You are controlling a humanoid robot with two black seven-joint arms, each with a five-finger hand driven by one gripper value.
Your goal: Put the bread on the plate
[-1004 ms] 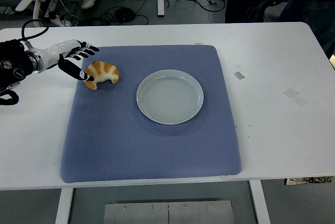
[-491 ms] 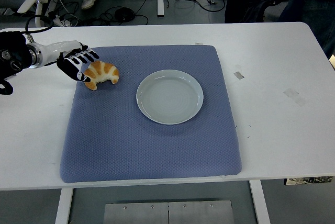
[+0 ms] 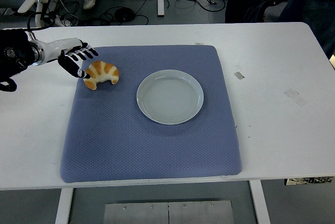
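Already close, the left hand [image 3: 77, 60] hovers with fingers spread and empty just beside the bread [image 3: 102, 73], a croissant lying near the blue mat's [image 3: 152, 145] far left corner, apart from the plate [image 3: 170, 97] at the mat's middle. It likely handles light, soft and flaky, so a gentle pinch across its thick middle seems wisest.

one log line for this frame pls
phase: reaching | left hand: open, beside croissant | croissant: on mat, not grasped | plate: empty | right hand: not in view
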